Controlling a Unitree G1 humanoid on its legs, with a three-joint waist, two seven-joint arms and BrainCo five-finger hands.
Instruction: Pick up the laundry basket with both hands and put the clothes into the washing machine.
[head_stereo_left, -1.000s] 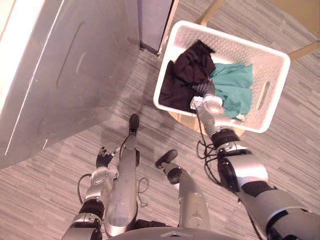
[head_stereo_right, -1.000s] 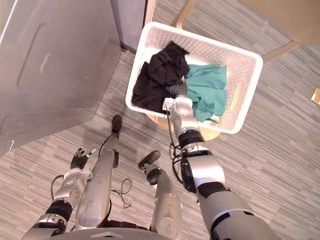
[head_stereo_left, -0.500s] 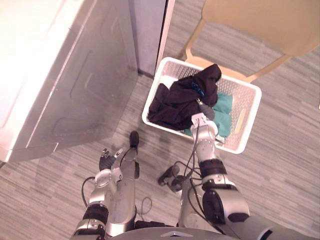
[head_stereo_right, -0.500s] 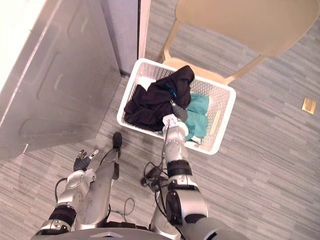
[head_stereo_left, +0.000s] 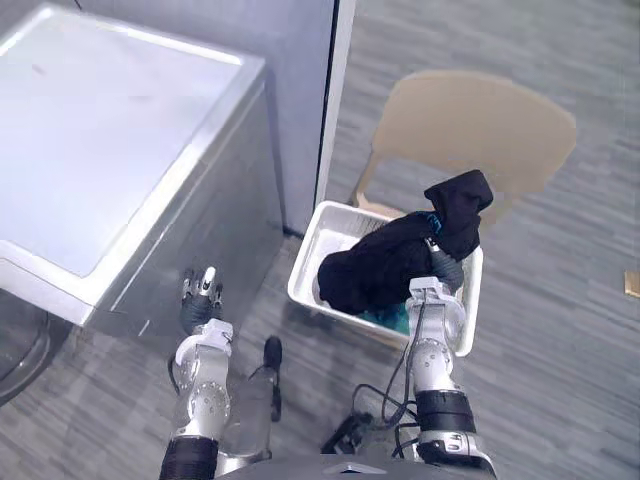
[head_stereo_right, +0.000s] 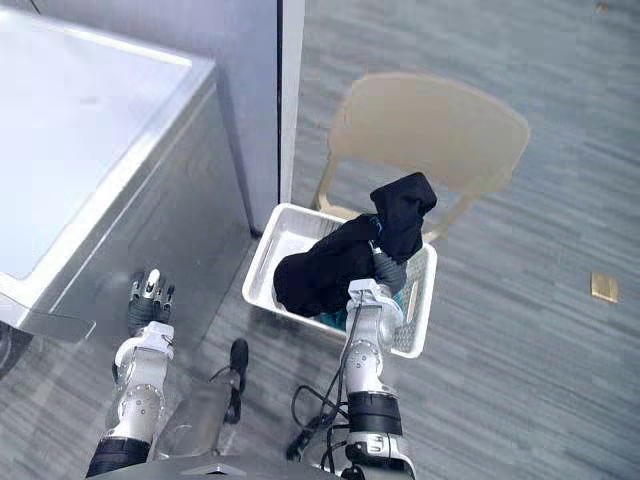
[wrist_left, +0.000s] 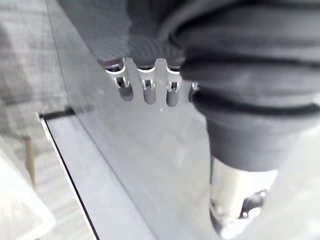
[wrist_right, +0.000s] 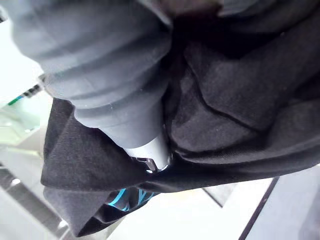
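- Where the washing machine (head_stereo_left: 110, 150) stands, the basket (head_stereo_left: 303, 285) is set just beside it.
- The black garment (head_stereo_left: 385, 268), soft and light, is heaped above the basket; it is best taken by a bunched fold.
- The right hand (head_stereo_left: 437, 298) is buried in it, so its grip cannot be told.
- The left hand (head_stereo_left: 200, 310) is held open.

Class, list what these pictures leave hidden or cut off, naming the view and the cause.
- Grip of the right hand: buried in folds of the black garment, right wrist and eye views.
- Most of the teal garment: under the black garment, eye views.
- Front of the washing machine, door open or shut: cut off at the eye views' left edge.
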